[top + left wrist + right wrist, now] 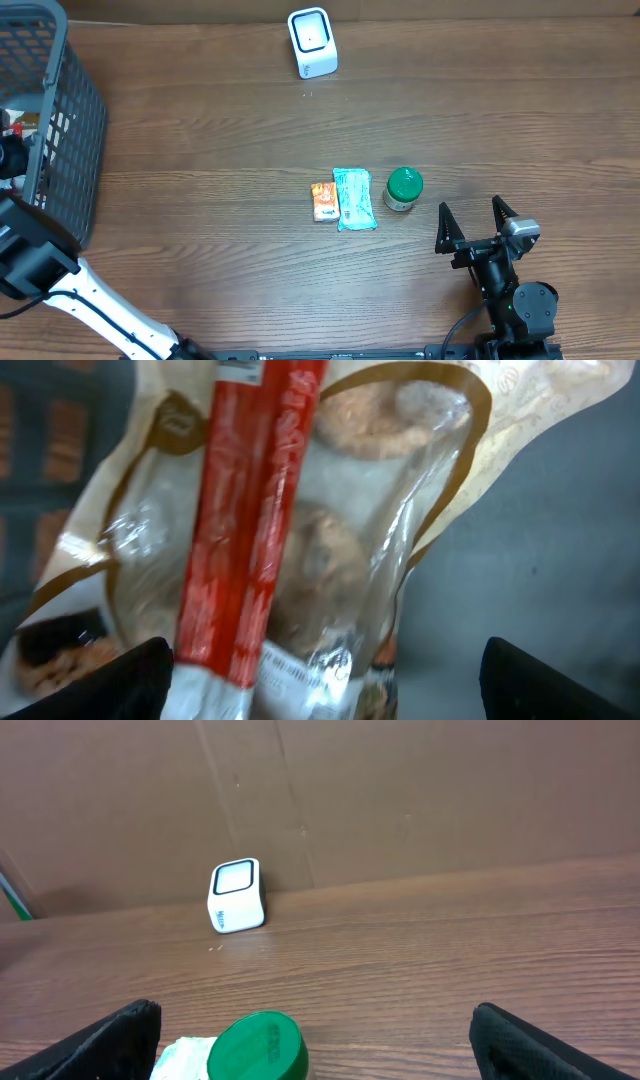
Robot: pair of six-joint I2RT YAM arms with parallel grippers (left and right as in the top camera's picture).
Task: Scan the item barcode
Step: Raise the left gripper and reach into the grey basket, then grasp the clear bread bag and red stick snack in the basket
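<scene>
Spread wide and empty, the left gripper [320, 650] is hovering over the snack bag [330, 560] directly beneath; rising straight avoids snagging it.

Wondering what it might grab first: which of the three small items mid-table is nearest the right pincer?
The green-lidded jar, at the row's right end; the teal packet and orange packet lie farther from the right pincer.

Overhead: straight down on table [200, 120]. Right wrist: low, facing far wall [400, 790]; shares scanner [312, 42], green lid [404, 184] with overhead. Left wrist: tight on packet [300, 560].
</scene>
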